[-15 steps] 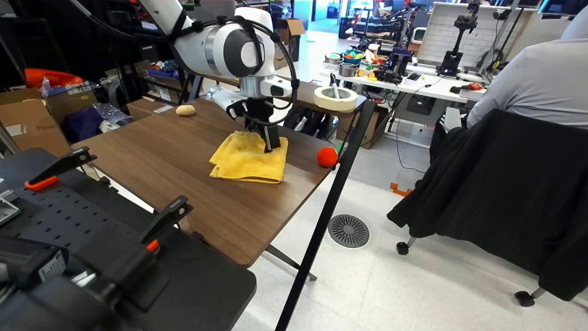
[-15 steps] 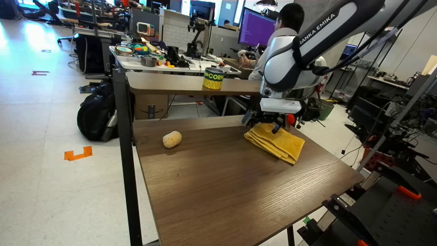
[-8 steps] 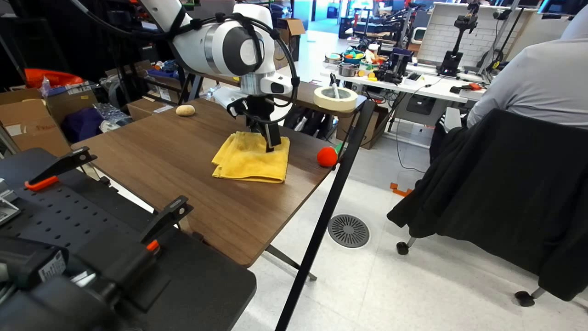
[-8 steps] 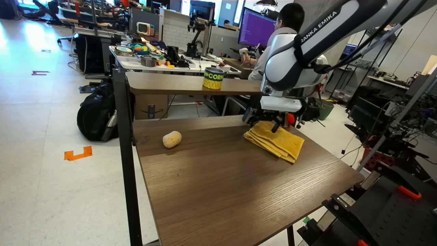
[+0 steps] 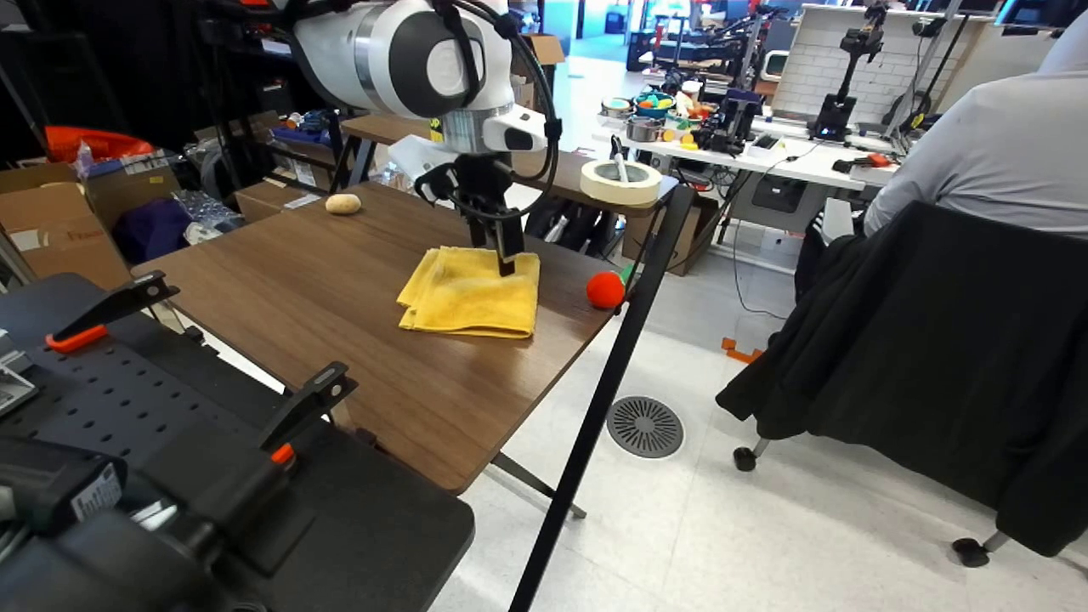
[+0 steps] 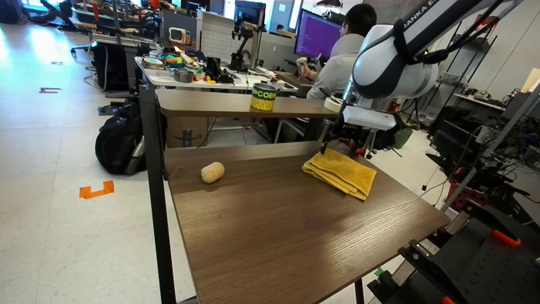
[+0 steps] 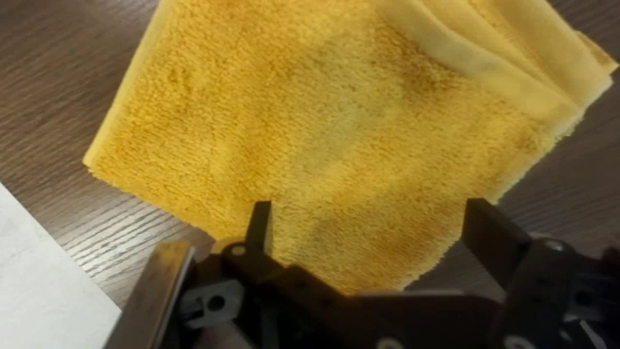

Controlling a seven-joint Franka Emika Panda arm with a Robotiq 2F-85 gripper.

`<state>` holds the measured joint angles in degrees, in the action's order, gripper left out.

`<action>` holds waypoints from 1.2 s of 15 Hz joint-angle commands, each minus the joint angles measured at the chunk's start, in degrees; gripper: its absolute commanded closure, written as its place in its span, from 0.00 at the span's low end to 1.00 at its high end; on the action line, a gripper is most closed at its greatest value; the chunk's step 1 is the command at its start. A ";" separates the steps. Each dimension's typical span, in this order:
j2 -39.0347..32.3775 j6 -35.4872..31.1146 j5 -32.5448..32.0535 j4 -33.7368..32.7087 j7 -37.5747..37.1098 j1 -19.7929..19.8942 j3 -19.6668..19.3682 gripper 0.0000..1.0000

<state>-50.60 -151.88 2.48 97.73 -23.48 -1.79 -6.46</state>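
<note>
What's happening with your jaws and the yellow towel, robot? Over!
Jaws wide open over the towel, holding nothing, contact unclear. Towel folded, on the table. Nothing seen in between; potato sits well apart.

The cloth is yellow, with a fluffy pile that looks darker in places. It lies flat on the bench, folded into a soft, roughly four-sided pad, toward the right and the far side in both exterior views. In an exterior view, several stacked edges show along its near left side. In the wrist view, paler, smooth hems overlap at one corner, slightly out of line.
</note>
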 commanded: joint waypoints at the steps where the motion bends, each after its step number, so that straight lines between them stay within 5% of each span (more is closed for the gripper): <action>1: 2.49 1.85 2.04 3.32 3.77 1.87 0.86 0.00; 5: -6.32 5.89 1.45 -4.77 4.54 1.60 1.51 0.00; 6: -1.75 4.13 1.22 0.32 3.81 1.19 0.28 0.00; 11: -2.54 3.99 1.15 -0.49 3.73 0.87 0.01 0.00; 18: -18.35 17.30 2.37 -21.37 -0.19 3.35 -2.21 0.00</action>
<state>-60.24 -138.36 2.91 87.24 -20.98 -0.14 -8.35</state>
